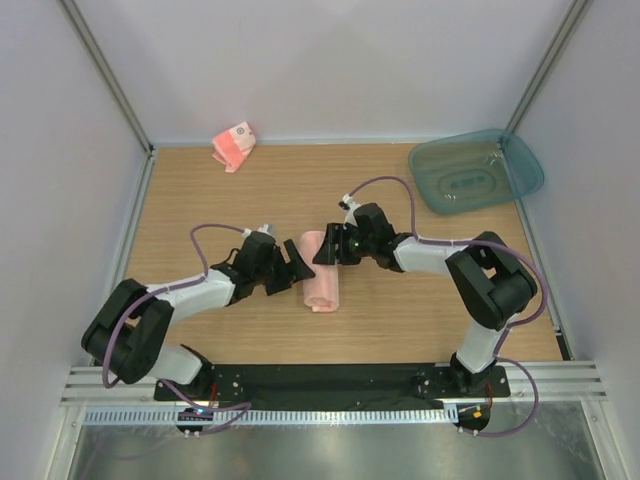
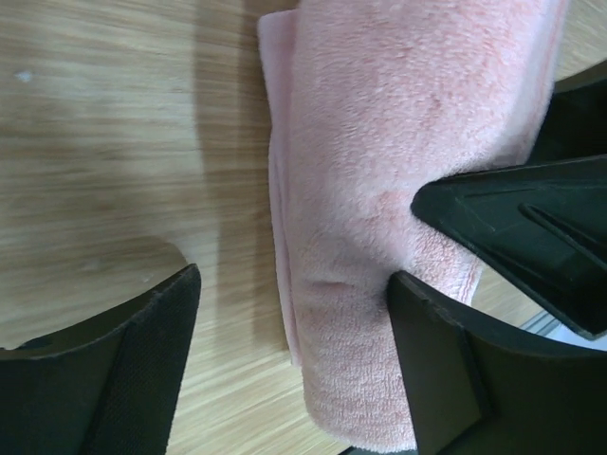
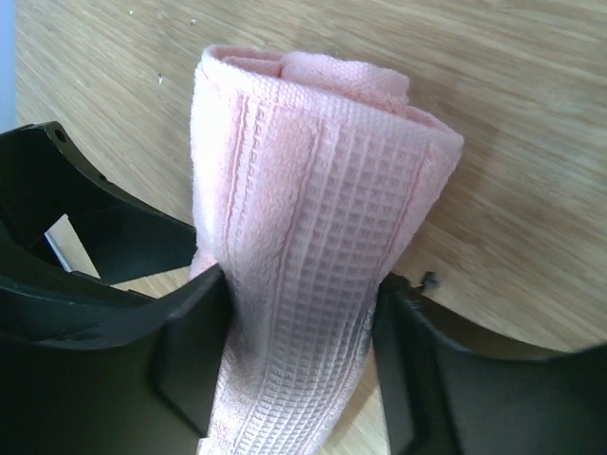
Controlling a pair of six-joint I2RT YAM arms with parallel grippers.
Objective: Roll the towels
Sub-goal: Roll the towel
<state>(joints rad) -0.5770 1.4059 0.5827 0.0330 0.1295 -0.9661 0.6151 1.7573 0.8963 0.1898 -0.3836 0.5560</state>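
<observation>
Pink rolled towel point(image 1: 322, 285) sat mid-table point(image 1: 430, 310), gripped by my right pincer point(image 3: 302, 322); left pincer point(image 2: 294, 275) agape; overhead alone showed striped towel point(image 1: 234, 146) far-left.

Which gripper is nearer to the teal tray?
Right. The right gripper grips the rolled towel at mid-table, to the left of the teal tray; the left gripper sits farther left, on the towel's other side.

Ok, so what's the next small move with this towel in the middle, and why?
Probably open the right gripper and lift it clear. The plain towel already lies rolled mid-table, pinched by that gripper, and the left gripper stands open beside it. The striped towel at the far left looks crumpled, not rolled.
</observation>
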